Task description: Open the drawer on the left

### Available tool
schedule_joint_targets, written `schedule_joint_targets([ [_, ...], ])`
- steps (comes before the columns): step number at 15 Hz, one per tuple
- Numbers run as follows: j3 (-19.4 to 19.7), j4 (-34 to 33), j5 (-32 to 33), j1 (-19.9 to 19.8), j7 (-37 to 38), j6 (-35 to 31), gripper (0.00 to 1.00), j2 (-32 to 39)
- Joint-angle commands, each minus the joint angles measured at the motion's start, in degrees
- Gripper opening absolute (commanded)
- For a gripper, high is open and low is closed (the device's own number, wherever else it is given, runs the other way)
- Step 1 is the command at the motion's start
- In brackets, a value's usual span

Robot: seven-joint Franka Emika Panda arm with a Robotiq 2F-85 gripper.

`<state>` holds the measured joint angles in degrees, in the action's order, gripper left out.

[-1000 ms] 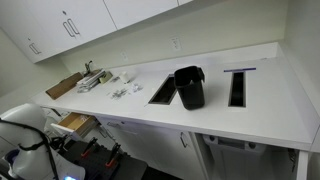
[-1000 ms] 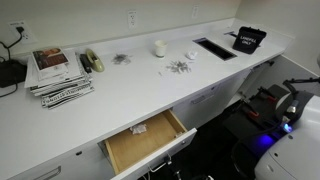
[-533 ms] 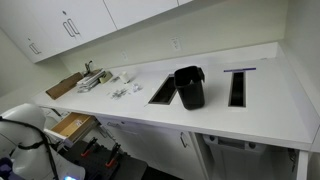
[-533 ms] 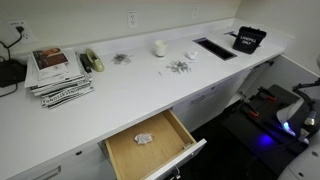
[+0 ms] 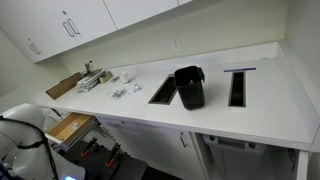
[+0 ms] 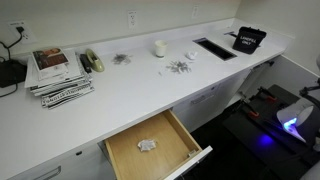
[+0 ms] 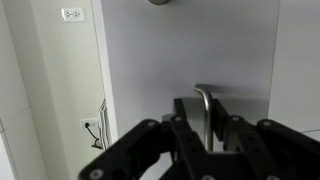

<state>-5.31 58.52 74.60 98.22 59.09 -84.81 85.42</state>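
The drawer [image 6: 170, 160] stands pulled far out from under the white countertop, its tan wooden box showing with a small crumpled white item [image 6: 148, 145] inside. It also shows in an exterior view [image 5: 72, 126] beside the white robot arm [image 5: 22, 122]. In the wrist view my gripper [image 7: 203, 116] faces the plain white front panel [image 7: 170, 55]. Its two dark fingers [image 7: 184, 112] stand close on either side of the upright metal bar handle [image 7: 204, 97], opening around it. The gripper itself shows in only one of the exterior views.
On the countertop [image 6: 120, 85] lie a stack of magazines [image 6: 58, 72], a stapler [image 6: 93, 61], small clutter [image 6: 180, 67], a black bin [image 5: 189, 86] and two rectangular cutouts [image 5: 238, 88]. Wall cabinets [image 5: 60, 25] hang above. Wall outlets [image 7: 70, 14] show left of the panel.
The drawer has slid further out from the cabinet, showing more of its wooden interior. The items on the countertop have not moved.
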Motion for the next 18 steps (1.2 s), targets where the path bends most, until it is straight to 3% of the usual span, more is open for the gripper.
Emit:
schedule_joint_targets([
  [1, 1.3, -3.16, -1.92, 1.71, 1.33, 1.73, 0.65, -0.02],
  [5, -0.97, -7.56, -4.7, 0.77, -1.58, -4.39, 0.96, -0.24],
  [6, -1.37, -8.43, -5.96, 0.62, -2.71, -6.27, 0.99, -0.32],
  [8, -1.82, -10.2, -8.88, 0.33, -4.85, -10.8, 1.0, -0.44],
  [10, -4.43, -8.65, -7.72, -1.66, -5.06, -16.09, 1.0, -1.96],
  [14, -7.03, -0.74, -6.86, -4.99, -4.74, -26.1, 1.0, -7.7],
  [18, -9.37, 8.41, -6.89, -7.88, -7.68, -29.43, 1.0, -14.89],
])
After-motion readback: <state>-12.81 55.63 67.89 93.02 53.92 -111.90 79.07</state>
